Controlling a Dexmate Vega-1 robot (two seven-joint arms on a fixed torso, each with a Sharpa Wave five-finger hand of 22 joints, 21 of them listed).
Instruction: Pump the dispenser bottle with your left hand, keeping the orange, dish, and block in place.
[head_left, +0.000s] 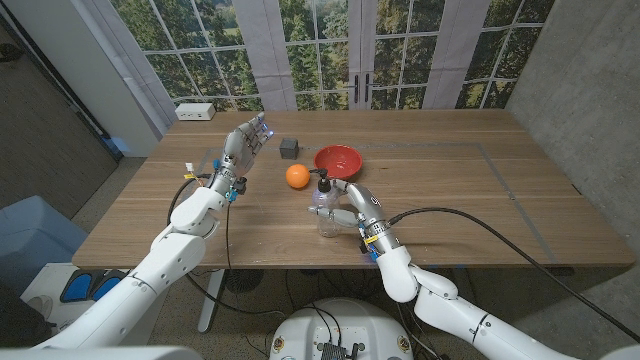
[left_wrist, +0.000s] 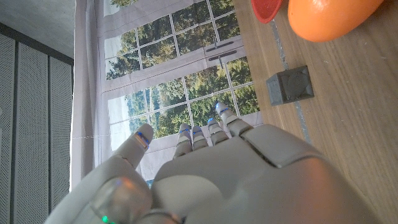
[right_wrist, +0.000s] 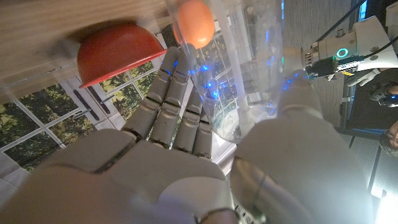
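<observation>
- Nearest the robot, the right hand (head_left: 352, 205) is wrapping its fingers (right_wrist: 169, 102) around the clear dispenser bottle (head_left: 327, 205), which is standing upright on the wooden table (head_left: 480, 210) with its pump head on top.
- Just beyond the bottle, the orange (head_left: 297, 175) is sitting on the tabletop, a little to the robot's left.
- Further back, the red dish (head_left: 338, 158) is resting right behind the bottle.
- The left hand (head_left: 244, 143) is hovering well left of the bottle, fingers (left_wrist: 198, 138) spread and straight, gripping nothing.
- Farthest out, the dark grey block (head_left: 290, 147) is sitting just beside that hand's fingertips, apart from the dish.
</observation>
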